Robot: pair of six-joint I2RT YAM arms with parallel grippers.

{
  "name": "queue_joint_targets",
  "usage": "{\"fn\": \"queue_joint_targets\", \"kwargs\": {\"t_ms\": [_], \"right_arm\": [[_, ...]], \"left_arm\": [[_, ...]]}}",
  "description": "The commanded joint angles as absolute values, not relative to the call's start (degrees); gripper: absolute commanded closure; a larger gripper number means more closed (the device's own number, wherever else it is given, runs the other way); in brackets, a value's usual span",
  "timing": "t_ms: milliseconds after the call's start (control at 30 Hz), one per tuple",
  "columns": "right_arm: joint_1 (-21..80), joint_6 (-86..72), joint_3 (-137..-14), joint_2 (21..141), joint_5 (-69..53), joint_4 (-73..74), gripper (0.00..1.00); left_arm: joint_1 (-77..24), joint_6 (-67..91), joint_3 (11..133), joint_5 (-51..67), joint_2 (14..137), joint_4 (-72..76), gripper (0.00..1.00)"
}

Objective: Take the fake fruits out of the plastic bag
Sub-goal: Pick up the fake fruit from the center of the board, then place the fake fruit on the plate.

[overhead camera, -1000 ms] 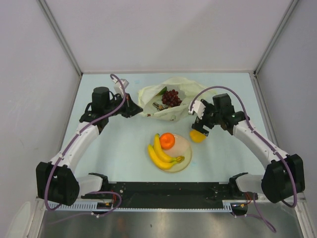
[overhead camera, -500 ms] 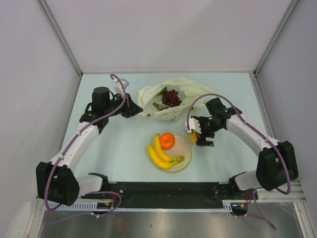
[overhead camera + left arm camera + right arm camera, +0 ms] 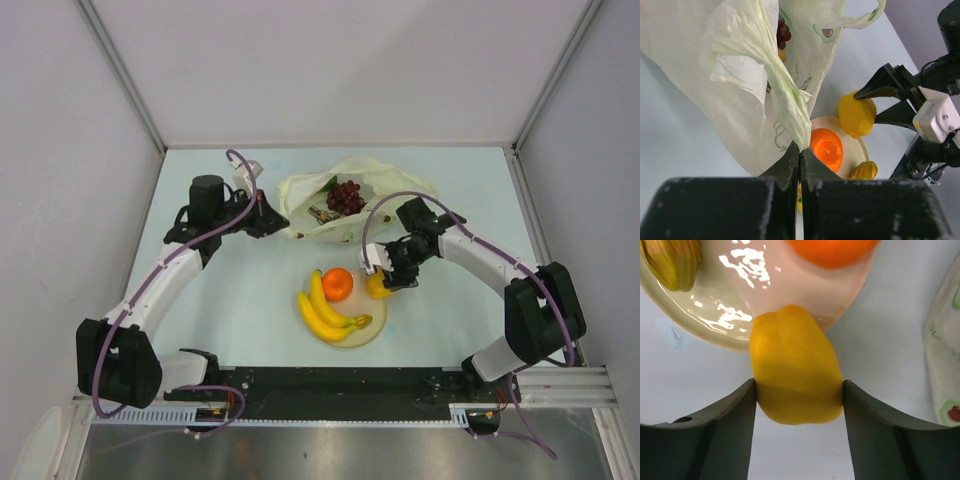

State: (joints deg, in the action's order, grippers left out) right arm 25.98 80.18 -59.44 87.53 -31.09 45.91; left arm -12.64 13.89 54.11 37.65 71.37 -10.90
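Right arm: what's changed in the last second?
The right gripper carried the yellow lumpy fruit left, from right of the plate to its right rim, fingers touching both sides. The left gripper stayed shut on the plastic bag edge; grapes, bananas and orange did not move.

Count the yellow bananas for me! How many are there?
2. One banana lies on the plate beside the orange; the other banana lies just left of it, also on the plate. The plastic bag could hide more.
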Motion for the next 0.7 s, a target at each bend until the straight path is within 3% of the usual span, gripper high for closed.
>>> {"fn": "queue_joint_targets", "kwargs": {"t_ms": [0,100,367,667], "right_arm": [[30.93,81.47,-61.61,87.19,-31.56,50.27,0.54],[32.17,81.30,-61.70,86.49,-29.53,50.36,0.64],[36.99,80.52,-62.93,82.44,-29.79,52.82,0.61],[43.15,73.04,-62.93,88.76,-25.14,40.28,0.59]], "left_arm": [[-12.92,13.27,56.16,37.71,71.89,-9.85,0.97],[-12.92,13.53,56.69,37.97,72.42,-9.49,0.97],[-12.92,14.15,56.08,38.41,72.07,-8.79,0.97],[-13.01,13.89,55.55,38.23,70.84,-8.96,0.97]]}}
